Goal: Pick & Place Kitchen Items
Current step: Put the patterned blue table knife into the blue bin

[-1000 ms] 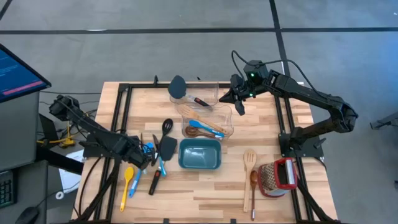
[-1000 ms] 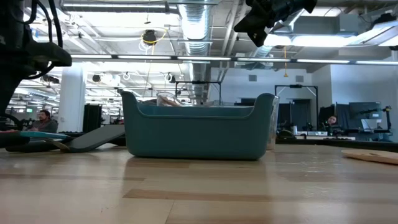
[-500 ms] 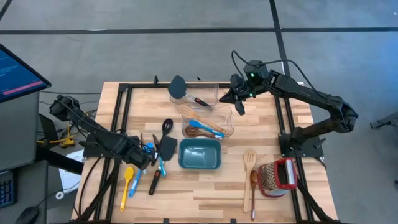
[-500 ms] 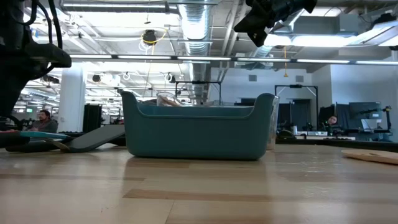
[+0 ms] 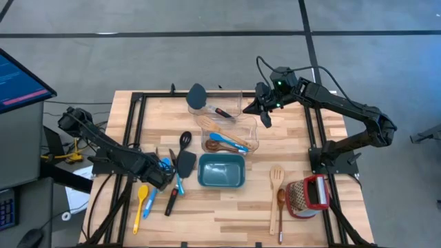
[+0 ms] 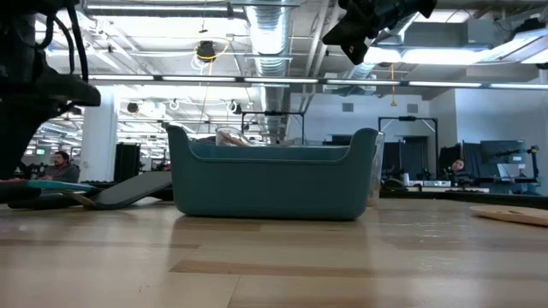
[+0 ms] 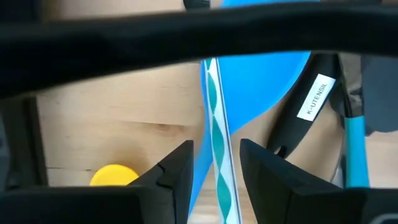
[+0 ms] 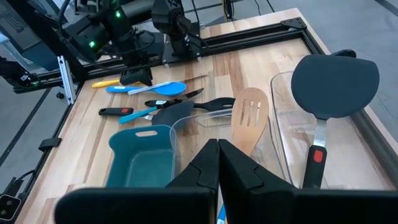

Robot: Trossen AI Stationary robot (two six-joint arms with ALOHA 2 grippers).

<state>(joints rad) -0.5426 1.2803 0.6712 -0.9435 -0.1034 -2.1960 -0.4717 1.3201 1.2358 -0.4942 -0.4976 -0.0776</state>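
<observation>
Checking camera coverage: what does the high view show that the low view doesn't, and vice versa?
High only: the left gripper low over the blue spoon, with the yellow spoon beside it; the clear container holding a pale slotted wooden spatula; two wooden utensils and a red grater near the table's right edge.

Low only: the room behind the table, with ceiling ducts and seated people.

Both: the teal bin and the right gripper, raised by the clear container.

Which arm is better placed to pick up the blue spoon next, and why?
Left. The left gripper is open right over the blue spoon, while the right gripper is shut beside the clear container.
</observation>
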